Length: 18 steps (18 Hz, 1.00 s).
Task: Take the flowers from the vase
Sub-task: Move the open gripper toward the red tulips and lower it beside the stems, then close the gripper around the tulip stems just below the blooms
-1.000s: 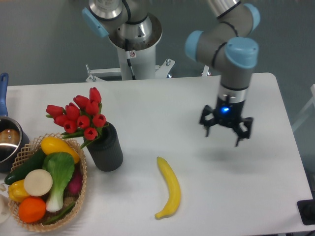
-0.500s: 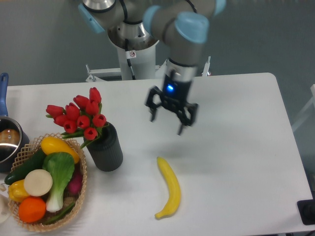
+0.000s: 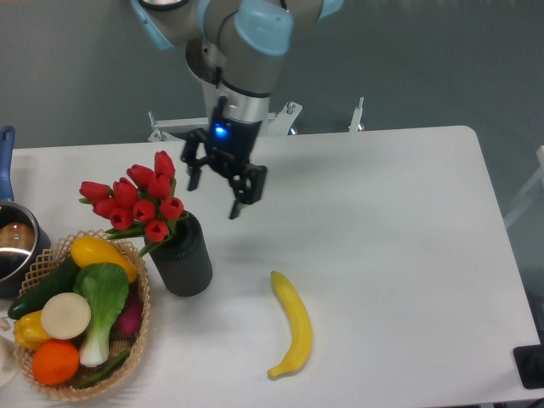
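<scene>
Legible text, labels, brands, numbers: none that you can read anywhere in this view.

One possible marking only: a small white tag with a red mark on the robot's pedestal column point(image 3: 223, 93), behind the arm; too small and blurred for you to make out any characters.

The gripper point(image 3: 215, 186) carries a lit blue indicator, which is a light and no sign or lettering.

The vase point(image 3: 183, 256), the flowers point(image 3: 134, 201), the banana point(image 3: 294, 324), the basket point(image 3: 140, 316) and the desk point(image 3: 382, 255) show you no print.
</scene>
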Motion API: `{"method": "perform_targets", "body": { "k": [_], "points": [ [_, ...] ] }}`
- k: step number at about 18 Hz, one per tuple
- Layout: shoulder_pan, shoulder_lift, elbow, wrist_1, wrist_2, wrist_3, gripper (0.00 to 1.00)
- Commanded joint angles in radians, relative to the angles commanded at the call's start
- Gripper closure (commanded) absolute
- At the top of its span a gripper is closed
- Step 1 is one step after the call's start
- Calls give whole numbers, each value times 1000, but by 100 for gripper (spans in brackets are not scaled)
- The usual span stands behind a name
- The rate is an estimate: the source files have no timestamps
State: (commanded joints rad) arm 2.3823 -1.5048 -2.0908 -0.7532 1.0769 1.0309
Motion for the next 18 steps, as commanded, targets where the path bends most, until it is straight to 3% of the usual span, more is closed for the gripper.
{"method": "perform_targets", "body": {
  "k": [5,11,15,16,18],
  "points": [
    [-11,-31,6,49,-90,-2,0],
    [-9,-121,23,60,-302,-2,0],
    [5,-158,20,60,-368,3,0],
    [12,-163,18,60,-399,3,9],
    [34,-163,8,58,-437,5,53]
  ]
}}
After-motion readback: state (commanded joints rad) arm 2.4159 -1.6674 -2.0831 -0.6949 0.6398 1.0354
